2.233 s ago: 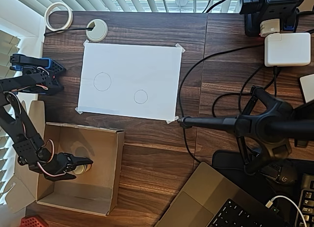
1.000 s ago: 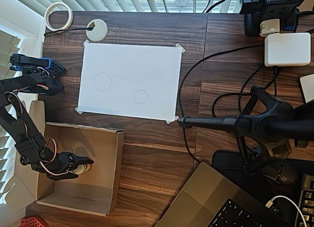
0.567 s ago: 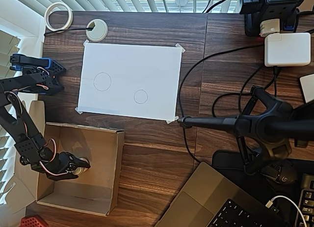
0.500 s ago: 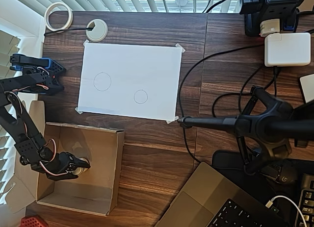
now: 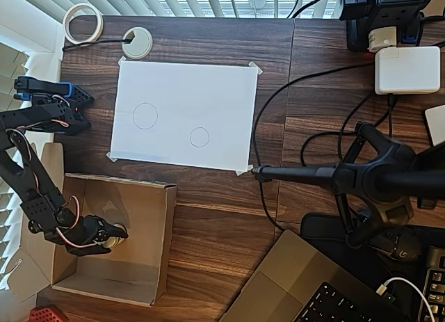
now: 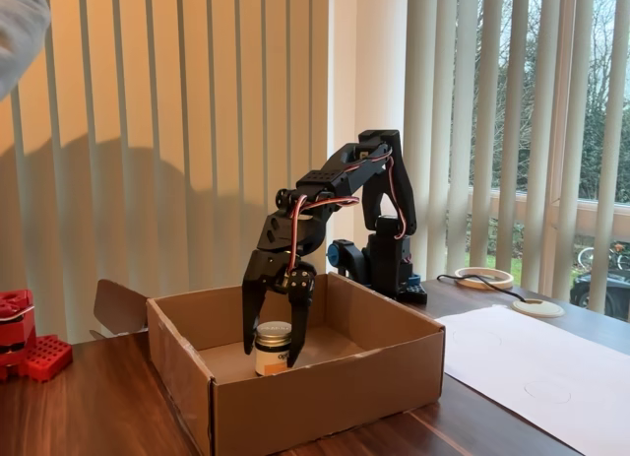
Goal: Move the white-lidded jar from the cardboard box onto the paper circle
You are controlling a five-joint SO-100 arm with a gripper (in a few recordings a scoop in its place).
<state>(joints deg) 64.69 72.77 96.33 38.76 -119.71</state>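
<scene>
Home office desk, laptop (image 5: 313, 287), charger (image 5: 407, 69), window blinds (image 6: 177, 131)

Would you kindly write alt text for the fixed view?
A black robot arm reaches down into an open cardboard box, its fingers straddling a white-lidded jar standing inside. White paper lies on the table to the right.

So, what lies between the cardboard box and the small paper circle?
In the overhead view, between the cardboard box and the paper circle lie bare dark wood table and blank white sheet.
</scene>
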